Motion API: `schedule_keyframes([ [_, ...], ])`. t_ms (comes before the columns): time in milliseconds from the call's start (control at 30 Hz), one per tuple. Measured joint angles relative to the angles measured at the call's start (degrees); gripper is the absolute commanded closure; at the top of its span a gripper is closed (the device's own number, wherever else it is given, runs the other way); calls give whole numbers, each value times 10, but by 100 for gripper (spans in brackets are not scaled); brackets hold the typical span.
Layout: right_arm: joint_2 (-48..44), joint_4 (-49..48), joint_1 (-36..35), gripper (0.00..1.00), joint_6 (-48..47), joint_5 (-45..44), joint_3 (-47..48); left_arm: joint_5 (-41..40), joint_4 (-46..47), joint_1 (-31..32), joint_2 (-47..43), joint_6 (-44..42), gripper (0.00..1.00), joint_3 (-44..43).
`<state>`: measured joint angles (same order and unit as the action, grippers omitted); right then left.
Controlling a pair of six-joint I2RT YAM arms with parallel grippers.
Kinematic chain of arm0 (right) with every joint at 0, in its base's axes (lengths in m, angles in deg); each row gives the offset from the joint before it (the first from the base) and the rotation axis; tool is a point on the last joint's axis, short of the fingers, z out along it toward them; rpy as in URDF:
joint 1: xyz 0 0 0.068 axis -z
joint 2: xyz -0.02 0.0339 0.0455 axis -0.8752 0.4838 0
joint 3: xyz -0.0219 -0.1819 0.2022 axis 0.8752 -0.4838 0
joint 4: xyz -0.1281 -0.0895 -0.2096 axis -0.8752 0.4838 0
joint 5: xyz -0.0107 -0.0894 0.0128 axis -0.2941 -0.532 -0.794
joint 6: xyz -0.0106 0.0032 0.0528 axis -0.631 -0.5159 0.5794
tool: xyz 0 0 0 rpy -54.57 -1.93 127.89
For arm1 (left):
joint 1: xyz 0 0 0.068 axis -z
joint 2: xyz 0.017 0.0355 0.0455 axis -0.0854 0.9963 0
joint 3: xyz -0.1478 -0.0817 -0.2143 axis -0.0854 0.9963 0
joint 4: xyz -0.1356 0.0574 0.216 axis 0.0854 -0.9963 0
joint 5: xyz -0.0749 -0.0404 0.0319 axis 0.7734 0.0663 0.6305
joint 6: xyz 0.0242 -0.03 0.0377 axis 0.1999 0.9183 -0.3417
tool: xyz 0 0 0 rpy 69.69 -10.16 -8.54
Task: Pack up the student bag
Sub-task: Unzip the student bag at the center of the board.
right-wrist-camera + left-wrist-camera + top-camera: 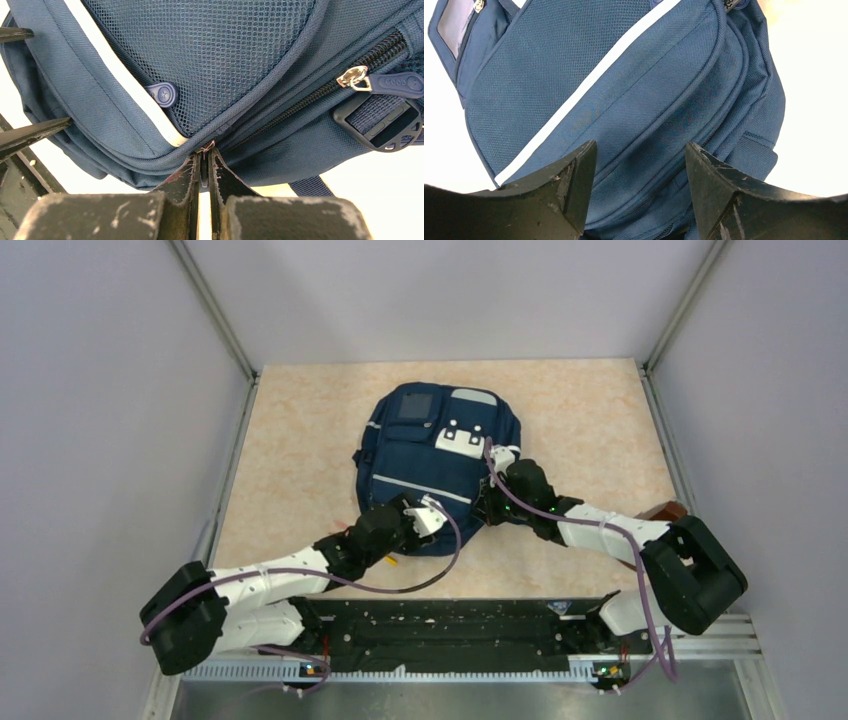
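The student bag point(425, 455), navy blue with thin pale stripes, lies flat in the middle of the table. My left gripper point(432, 516) sits at its near edge. In the left wrist view that gripper point(640, 150) is open, its jaws standing apart over the bag's fabric point(624, 75) and a closed zip line. My right gripper point(487, 502) is at the bag's right side. In the right wrist view it point(205, 155) is shut on a thin zipper pull point(206, 146) at the seam below the mesh pocket point(200, 55).
A second zipper pull with a blue tab point(400, 82) and a black strap buckle point(385, 122) lie to the right of the held one. A brown object point(665, 510) sits at the table's right edge. Something small and orange point(392, 561) shows under the left arm.
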<state>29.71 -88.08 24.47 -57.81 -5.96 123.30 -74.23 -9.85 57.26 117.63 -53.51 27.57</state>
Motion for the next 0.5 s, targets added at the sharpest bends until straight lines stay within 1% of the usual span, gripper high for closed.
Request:
schedule_keyframes([
  [167, 0, -1, 0, 100, 0, 5, 0, -17, 14, 6, 24, -27, 31, -6],
  [267, 0, -1, 0, 100, 0, 5, 0, -28, 24, 7, 46, -36, 35, -16],
  [300, 0, -1, 0, 100, 0, 5, 0, -31, 28, 8, 55, -38, 38, -21],
  [500, -1, -1, 0, 100, 0, 4, 0, -40, 46, 11, 111, -49, 68, -46],
])
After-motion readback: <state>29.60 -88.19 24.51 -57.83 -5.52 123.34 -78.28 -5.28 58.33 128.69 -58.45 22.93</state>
